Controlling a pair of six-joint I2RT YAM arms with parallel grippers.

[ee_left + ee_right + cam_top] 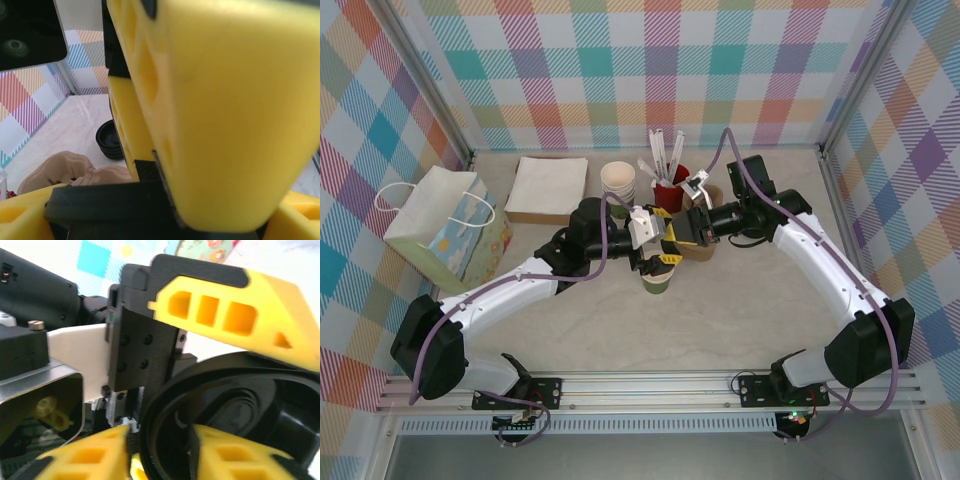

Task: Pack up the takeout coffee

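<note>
Top view: both arms reach in to frame centre, left gripper (pixel 658 245) and right gripper (pixel 678 228) nose to nose, too close to tell if they touch. The takeout coffee (pixel 656 283) stands upright on the table (pixel 740 310) just below them in frame. Its green wall is visible and its top is tucked under the fingers. Toward the top of the frame are a stack of lidless cups (pixel 618 178), a red holder (pixel 670 188) with utensils and a napkin pile (pixel 548 185). A paper bag (pixel 450 225) is at far left. Left wrist view: own fingers (pixel 20 217) sit in the two lower corners, so the left jaws stand wide. A black band (pixel 100 205) runs between them along the bottom edge; can't tell what it is or whether the pads touch it. A big yellow finger of the other arm (pixel 215 110) blocks centre and right. Loose black lids (pixel 110 140) sit mid-left on the table, a moulded brown cup carrier just below them in frame. Right wrist view: own fingers (pixel 85 460) at the bottom edge stand a narrow gap apart. The rim of the black lid (pixel 235 400) sits in that gap; pinch or clearance not readable. The left arm's yellow finger (pixel 220 310) crosses the upper frame, just above the lid.
</note>
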